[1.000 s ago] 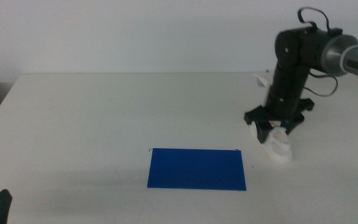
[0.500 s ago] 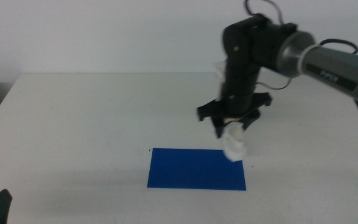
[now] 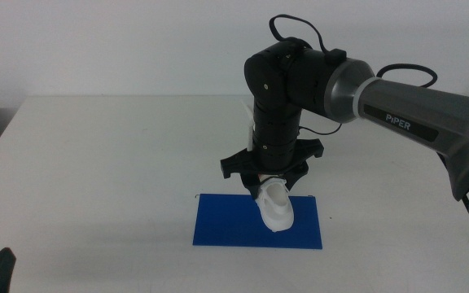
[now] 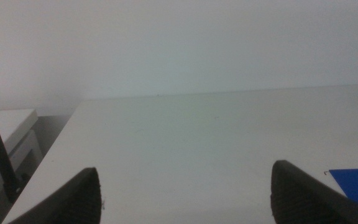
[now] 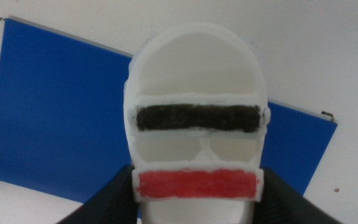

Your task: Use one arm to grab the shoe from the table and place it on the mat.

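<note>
Probably a lab: bare white table [image 3: 96, 163], plain wall [image 3: 137, 41].

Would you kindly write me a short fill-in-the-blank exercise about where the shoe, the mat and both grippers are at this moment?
1. The right gripper holds the white ____ above the table.
2. The held item hangs over the ____-coloured mat.
3. The stripes on it are black and ____.
4. The left gripper waits at the table's near edge with its jaws ____.

Missing words: shoe; blue; red; open
</note>
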Available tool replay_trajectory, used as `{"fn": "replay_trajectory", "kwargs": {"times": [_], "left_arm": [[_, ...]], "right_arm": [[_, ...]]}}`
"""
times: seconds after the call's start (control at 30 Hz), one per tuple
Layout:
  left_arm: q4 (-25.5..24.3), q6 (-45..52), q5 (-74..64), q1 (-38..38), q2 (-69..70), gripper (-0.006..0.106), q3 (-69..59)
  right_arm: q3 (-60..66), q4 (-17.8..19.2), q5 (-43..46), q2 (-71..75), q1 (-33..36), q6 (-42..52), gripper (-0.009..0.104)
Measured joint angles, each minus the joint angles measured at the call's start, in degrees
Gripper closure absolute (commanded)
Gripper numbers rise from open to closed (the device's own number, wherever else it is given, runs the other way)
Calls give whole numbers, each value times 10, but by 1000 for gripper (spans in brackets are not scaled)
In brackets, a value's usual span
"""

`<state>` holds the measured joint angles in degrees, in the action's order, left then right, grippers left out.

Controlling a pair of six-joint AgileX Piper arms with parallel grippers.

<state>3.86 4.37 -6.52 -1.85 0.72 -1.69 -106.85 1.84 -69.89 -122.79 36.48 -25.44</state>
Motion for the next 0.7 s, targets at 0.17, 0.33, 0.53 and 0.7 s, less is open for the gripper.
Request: {"fn": "replay_trajectory", "kwargs": {"times": [0.17, 0.33, 0.53, 0.7], "left_arm": [[0, 0, 0, 0, 0, 7, 0], [0, 0, 0, 0, 0, 7, 0], [0, 0, 0, 0, 0, 7, 0], [0, 0, 0, 0, 0, 7, 0]], "right_arm": [[0, 9, 0, 0, 0, 42, 99], [0, 12, -1, 0, 0, 174, 99], [0, 10, -1, 0, 0, 413, 99], [0, -12, -1, 0, 0, 609, 99]]}}
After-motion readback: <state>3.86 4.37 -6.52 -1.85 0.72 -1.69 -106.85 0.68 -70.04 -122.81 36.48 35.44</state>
